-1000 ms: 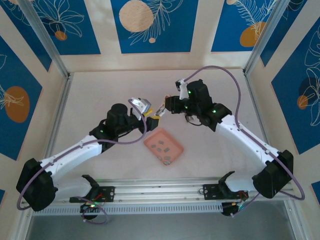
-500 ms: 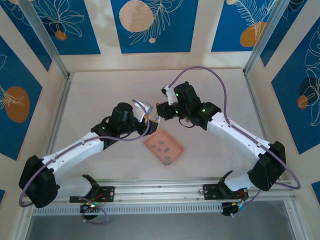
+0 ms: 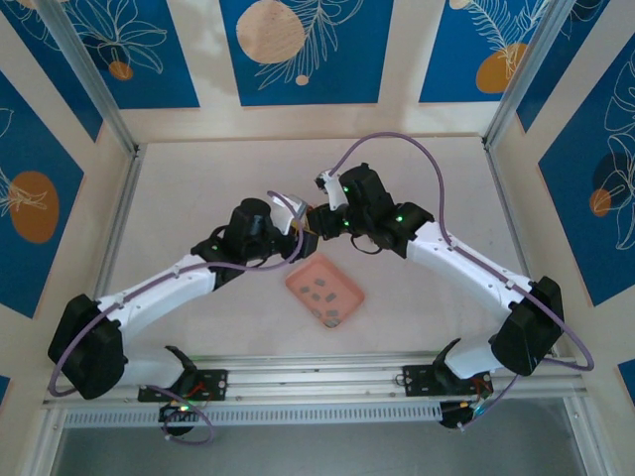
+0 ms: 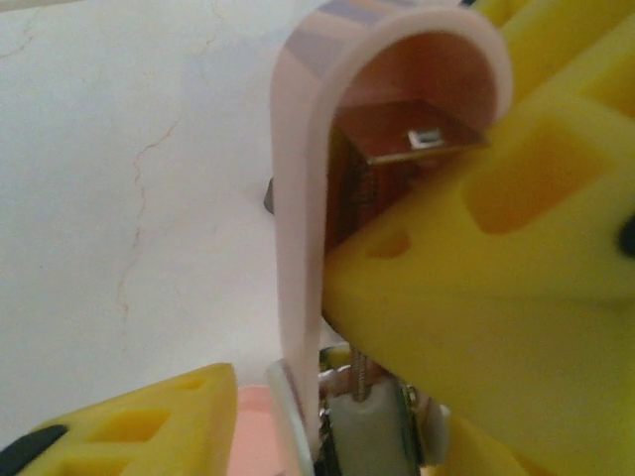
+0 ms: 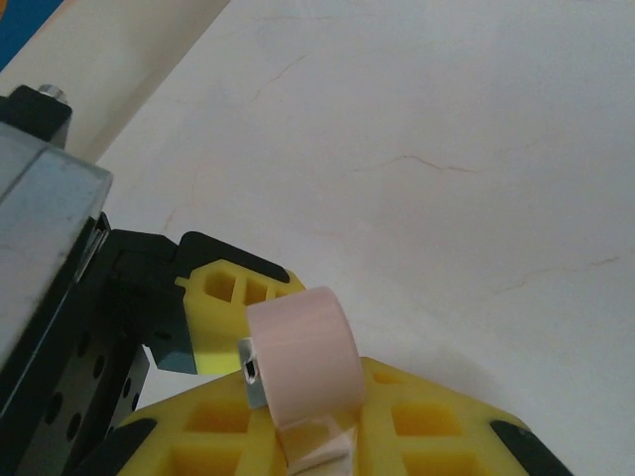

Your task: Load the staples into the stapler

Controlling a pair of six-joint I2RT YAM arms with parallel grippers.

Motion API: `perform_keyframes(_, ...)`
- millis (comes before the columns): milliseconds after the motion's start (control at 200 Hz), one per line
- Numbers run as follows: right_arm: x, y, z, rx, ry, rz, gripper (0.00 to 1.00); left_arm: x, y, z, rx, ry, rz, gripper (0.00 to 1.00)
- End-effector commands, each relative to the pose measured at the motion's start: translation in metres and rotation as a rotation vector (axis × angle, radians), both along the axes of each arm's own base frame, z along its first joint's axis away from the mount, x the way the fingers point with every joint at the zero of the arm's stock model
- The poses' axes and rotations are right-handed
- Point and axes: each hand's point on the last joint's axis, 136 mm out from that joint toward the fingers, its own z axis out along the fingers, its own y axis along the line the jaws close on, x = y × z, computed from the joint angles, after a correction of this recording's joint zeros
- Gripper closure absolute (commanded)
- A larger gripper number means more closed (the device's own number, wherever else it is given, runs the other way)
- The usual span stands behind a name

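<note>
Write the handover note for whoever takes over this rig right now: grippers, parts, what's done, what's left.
Grippers: the right gripper is shut on the pink stapler, holding it above the table. The left gripper straddles the stapler's other end, but a firm grip is not evident.
Parts: the staples lie in the pink tray, just near of both grippers.
Done: stapler lifted.
Left: pick a strip, load it, close the stapler.
</note>
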Motion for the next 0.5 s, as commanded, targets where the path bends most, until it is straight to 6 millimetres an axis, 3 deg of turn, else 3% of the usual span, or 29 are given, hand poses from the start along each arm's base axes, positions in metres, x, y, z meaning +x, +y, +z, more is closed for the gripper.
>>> perform_keyframes(0, -0.004, 0.01, 0.015, 0.044, -0.006, 0.024, 0.8, 0.013, -0.004, 0.019, -0.03, -0.047, 0.048, 0.6)
perform_keyframes(110, -0.004, 0.012, 0.014, 0.048, 0.001, 0.027, 0.8, 0.016, -0.001, 0.021, -0.028, -0.057, 0.062, 0.72)
perform_keyframes(250, -0.003, 0.011, 0.016, 0.055, -0.001, 0.019, 0.79, 0.016, 0.003, 0.019, -0.007, -0.06, 0.077, 0.76)
perform_keyframes(495, 0.008, -0.009, 0.022, 0.131, 0.023, -0.075, 0.46, 0.024, 0.039, -0.014, 0.092, -0.004, 0.21, 0.79)
